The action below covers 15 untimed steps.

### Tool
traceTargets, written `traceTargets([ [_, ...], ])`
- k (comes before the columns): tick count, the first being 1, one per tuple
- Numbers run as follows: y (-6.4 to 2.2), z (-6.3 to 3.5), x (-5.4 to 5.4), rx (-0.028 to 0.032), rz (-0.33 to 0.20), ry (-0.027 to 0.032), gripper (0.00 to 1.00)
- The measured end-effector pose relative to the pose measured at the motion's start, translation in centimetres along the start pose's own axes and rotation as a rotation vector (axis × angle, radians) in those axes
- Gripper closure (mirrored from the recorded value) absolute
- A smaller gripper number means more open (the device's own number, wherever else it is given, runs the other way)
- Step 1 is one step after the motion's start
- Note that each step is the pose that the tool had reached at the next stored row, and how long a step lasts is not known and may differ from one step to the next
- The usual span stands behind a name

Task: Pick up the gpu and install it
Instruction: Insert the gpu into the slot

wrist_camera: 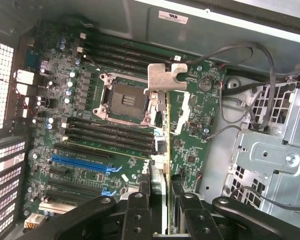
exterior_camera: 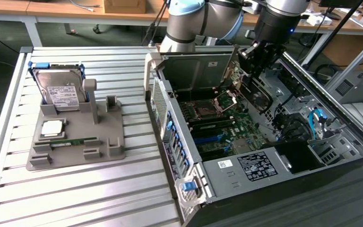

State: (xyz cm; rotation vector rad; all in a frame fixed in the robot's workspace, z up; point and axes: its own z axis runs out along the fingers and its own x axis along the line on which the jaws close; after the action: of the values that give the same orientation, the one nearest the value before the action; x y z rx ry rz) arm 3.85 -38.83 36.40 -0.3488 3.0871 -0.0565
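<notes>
The gpu (wrist_camera: pixel 161 125) hangs edge-on above the motherboard (wrist_camera: pixel 90 130), its silver bracket (wrist_camera: pixel 165 77) at the far end. My gripper (wrist_camera: pixel 160 202) is shut on it, with black fingers (wrist_camera: pixel 140 205) pressing on either side of the card. In the exterior view, the gripper (exterior_camera: pixel 252 54) is over the back part of the open computer case (exterior_camera: pixel 197 71), with the gpu (exterior_camera: pixel 239 87) held upright just above the board. The card's lower edge looks clear of the slots.
On the motherboard are an empty CPU socket (wrist_camera: pixel 122 100), black memory slots (wrist_camera: pixel 110 135) and a blue slot (wrist_camera: pixel 82 164). Cables (wrist_camera: pixel 250 85) and a metal drive cage (wrist_camera: pixel 270 150) lie beside the card. A grey fixture (exterior_camera: pixel 74 142) on the exterior view's left holds a hard drive (exterior_camera: pixel 58 90).
</notes>
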Motion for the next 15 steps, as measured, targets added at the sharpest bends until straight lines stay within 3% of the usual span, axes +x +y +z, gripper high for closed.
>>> traceTargets([
  [15, 0.00, 0.00, 0.00, -0.0008, -0.027, -0.0011, 0.73],
])
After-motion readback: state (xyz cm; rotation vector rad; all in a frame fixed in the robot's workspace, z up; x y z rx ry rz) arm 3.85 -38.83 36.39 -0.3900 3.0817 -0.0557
